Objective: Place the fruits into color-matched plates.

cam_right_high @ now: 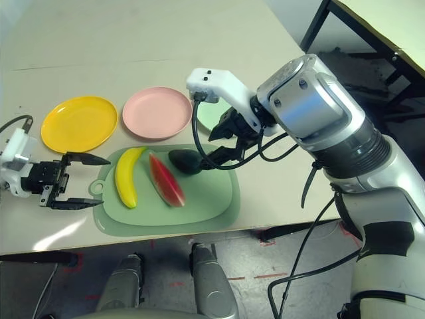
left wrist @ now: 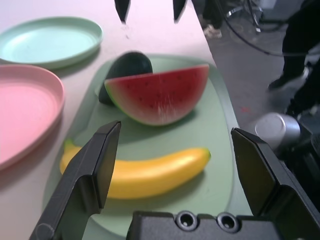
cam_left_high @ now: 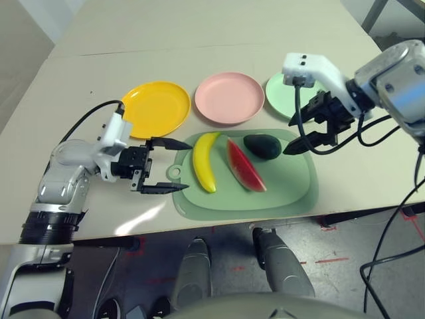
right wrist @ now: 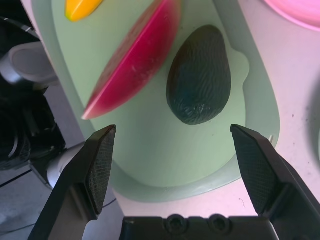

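Green mat (cam_left_high: 285, 193), banana (cam_left_high: 204, 161), watermelon (cam_left_high: 244, 165), avocado (cam_left_high: 263, 145), unplated

mat (cam_left_high: 292, 193): banana (cam_left_high: 204, 161) left | watermelon (cam_left_high: 244, 165) middle | avocado (cam_left_high: 263, 146) right | plates (cam_left_high: 229, 98) behind mat

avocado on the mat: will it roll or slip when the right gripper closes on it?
The avocado is a rounded oval lying on its side on the mat, so it may roll if nudged. Its pebbled skin probably helps grip. It looks like rigid plastic, likely light.
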You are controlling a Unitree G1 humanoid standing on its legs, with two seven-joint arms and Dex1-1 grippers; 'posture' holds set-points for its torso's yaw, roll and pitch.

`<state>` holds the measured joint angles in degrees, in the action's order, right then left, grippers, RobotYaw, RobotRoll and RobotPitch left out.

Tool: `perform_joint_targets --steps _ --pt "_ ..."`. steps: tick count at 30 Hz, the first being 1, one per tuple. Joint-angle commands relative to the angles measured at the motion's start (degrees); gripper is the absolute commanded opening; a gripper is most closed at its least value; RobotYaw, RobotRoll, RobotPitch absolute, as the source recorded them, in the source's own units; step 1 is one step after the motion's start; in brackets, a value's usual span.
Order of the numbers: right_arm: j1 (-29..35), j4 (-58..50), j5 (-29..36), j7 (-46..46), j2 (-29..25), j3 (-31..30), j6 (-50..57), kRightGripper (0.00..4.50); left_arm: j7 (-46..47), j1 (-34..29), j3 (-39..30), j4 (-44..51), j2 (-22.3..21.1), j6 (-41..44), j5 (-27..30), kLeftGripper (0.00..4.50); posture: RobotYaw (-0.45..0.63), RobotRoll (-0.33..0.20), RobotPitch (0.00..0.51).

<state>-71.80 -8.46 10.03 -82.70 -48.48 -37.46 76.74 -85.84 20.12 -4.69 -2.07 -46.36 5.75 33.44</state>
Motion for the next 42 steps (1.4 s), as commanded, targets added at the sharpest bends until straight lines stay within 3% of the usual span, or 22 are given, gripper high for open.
perform_joint_targets --steps 1,11,23,42 --pt "-1.4 1.6 1.4 2.8 2.8 -1.4 -0.3 4.46 0.8 -0.5 -0.8 1.7 -0.5 1.3 0.1 4.5 -0.08 0.0 0.248" --pt "-2.0 5.3 3.4 5.9 5.9 -3.7 -1.0 4.46 0.7 -2.3 -1.8 2.2 -2.0 0.6 -0.8 4.5 -0.06 0.0 0.251" --pt "0.2 13.1 1.4 11.0 9.4 -4.6 -6.7 4.46 0.3 -4.3 -1.8 2.7 -2.6 -0.5 -1.3 4.5 -0.04 0.0 0.249" --pt "2.0 13.9 2.3 13.2 11.1 -3.8 -5.2 4.46 -1.2 -2.4 -1.9 0.4 -3.2 -1.3 -1.6 4.5 -0.05 0.0 0.252"
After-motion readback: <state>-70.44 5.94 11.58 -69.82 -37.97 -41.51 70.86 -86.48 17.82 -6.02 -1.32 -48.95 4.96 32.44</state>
